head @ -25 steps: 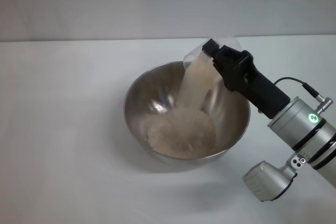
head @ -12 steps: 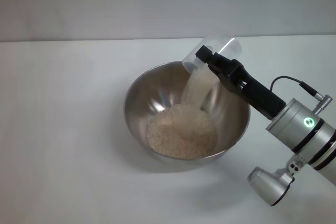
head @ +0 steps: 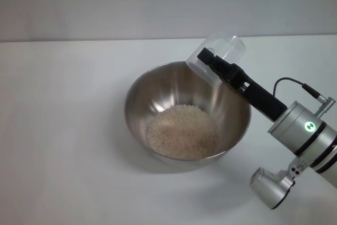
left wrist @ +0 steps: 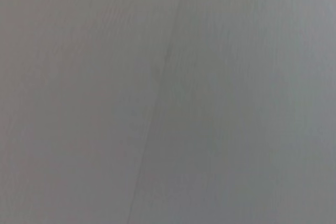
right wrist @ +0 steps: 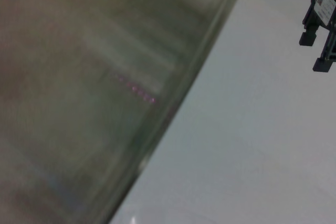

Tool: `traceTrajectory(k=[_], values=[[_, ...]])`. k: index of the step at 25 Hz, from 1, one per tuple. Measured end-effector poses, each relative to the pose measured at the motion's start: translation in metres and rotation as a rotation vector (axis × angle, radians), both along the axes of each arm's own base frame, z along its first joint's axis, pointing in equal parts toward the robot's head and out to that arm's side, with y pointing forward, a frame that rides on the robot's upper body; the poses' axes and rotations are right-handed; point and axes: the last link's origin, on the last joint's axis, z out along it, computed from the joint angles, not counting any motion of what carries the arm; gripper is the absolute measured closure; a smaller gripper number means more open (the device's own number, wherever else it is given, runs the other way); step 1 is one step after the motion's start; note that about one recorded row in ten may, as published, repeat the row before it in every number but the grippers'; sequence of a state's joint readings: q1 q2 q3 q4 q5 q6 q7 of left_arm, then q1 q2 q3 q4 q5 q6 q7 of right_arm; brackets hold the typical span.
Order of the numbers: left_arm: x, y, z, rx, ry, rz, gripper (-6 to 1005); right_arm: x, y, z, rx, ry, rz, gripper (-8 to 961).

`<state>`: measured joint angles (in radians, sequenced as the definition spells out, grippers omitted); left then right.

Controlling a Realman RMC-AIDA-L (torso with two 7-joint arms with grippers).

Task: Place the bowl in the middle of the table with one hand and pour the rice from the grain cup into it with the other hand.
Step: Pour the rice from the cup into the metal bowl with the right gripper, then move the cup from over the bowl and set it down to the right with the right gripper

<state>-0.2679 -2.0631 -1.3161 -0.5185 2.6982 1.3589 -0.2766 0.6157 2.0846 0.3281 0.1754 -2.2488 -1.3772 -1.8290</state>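
Note:
The steel bowl (head: 138, 92) stands in the middle of the white table (head: 63, 130) and holds a pale heap of rice (head: 181, 130). My right gripper (head: 209, 56) is shut on the clear grain cup (head: 225, 50), which is tipped on its side over the bowl's far right rim. The cup looks empty and no grains are falling. The right wrist view shows the bowl's outer wall (right wrist: 105, 77) close up. My left gripper (right wrist: 314, 52) shows only in the right wrist view, far off above the table, open and empty.
The table (right wrist: 252, 145) is bare white around the bowl. A plain pale wall (head: 158, 3) runs behind the table's far edge. The left wrist view shows only a flat grey surface.
The stream of rice from the cup has thinned and stopped. The heap in the bowl has settled. The cup and right gripper have tipped further.

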Motion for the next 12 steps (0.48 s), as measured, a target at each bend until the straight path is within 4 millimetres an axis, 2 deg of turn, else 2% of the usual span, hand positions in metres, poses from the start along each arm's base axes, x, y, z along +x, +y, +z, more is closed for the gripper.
traceTrajectory(k=[8, 12], values=[[0.0006, -0.0014, 0.0011, 0.006, -0.005, -0.004, 186, -0.001, -0.0007, -0.0008, 0.013, -0.012, 0.01, 937], [0.0001, -0.0023, 0.0013, 0.007, -0.006, -0.003, 186, -0.0062, -0.0027, -0.001, -0.02, 0.084, -0.021, 937]])
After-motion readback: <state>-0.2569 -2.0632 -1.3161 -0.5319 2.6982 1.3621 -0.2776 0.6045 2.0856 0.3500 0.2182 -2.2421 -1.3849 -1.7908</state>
